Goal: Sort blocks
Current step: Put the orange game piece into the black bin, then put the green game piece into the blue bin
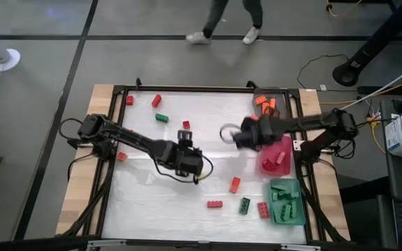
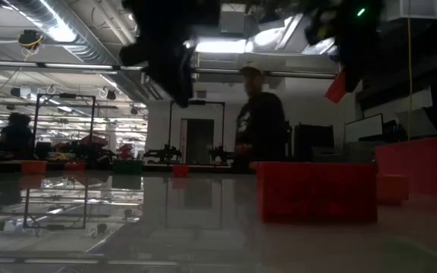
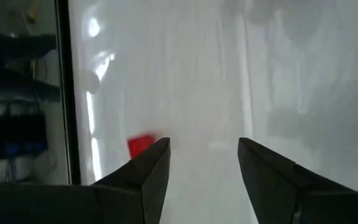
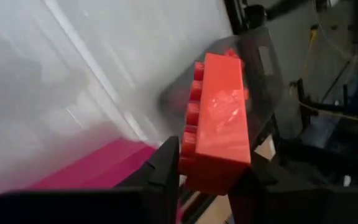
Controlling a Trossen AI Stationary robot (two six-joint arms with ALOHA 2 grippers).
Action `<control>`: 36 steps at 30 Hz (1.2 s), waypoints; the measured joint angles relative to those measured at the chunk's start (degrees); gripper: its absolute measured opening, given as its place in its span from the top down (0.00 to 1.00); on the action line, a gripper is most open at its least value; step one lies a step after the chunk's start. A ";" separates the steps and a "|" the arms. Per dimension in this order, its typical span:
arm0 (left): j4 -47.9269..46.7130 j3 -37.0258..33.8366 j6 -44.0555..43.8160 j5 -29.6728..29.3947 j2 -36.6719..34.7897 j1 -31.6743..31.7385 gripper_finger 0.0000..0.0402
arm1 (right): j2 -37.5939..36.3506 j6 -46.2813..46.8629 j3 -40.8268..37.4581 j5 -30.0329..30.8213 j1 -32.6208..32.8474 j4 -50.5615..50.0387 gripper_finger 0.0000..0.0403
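My right fingers (image 4: 207, 177) pinch an orange brick (image 4: 219, 124) by one end, its long axis running straight out ahead of them, studs on one side. In the high view my right gripper (image 1: 246, 132) hangs over the desk (image 1: 152, 202) just beside the pink tray (image 1: 283, 148), near its nine o'clock edge. The grey tray (image 1: 285, 97) with the other orange bricks (image 1: 265, 104) lies toward one o'clock from there, close by, so I judge that is where this brick belongs: a short carry up and outward along the desk's right side, and my right arm is plainly the nearer one.

My left fingers (image 3: 197, 171) are spread with nothing between them, hovering over bare desk near the middle (image 1: 187, 159). A small red brick (image 3: 140, 145) shows just beside one of them, not touching. Loose bricks remain scattered across the desk: red ones at five o'clock (image 1: 234, 184), a dark green one (image 1: 244, 205) near the teal tray (image 1: 300, 216).
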 joint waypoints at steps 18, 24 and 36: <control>3.37 -24.74 17.78 7.28 -13.34 27.15 0.56 | 0.24 -19.13 -0.07 -9.90 -40.39 10.71 0.75; 11.10 -30.22 31.89 7.32 -13.07 34.45 0.56 | 0.26 -24.11 -0.10 -17.65 -44.71 16.48 0.61; 21.59 -33.31 43.54 13.57 -12.90 41.87 0.56 | 0.28 -24.16 -0.10 -17.52 -45.38 18.15 0.39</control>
